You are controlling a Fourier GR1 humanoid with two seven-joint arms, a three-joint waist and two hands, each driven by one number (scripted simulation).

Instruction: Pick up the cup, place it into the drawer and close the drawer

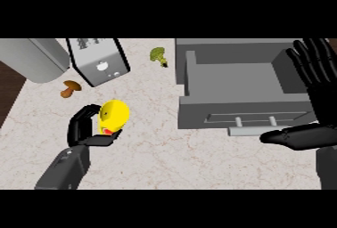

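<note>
Marble counter (171,151); open drawer (245,82); left robot hand (85,129) clutches cup (113,116).

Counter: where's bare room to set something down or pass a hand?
Free: the counter below the open drawer, between the left hand holding the cup and the right hand. Crowded: top left, with toaster, mushroom, broccoli.

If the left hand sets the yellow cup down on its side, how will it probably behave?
The yellow cup looks round and smooth, so on its side it would likely roll on the flat counter. It keeps its shape in the left hand, so it is probably stiff. It seems small beside the open drawer, so probably light.
</note>
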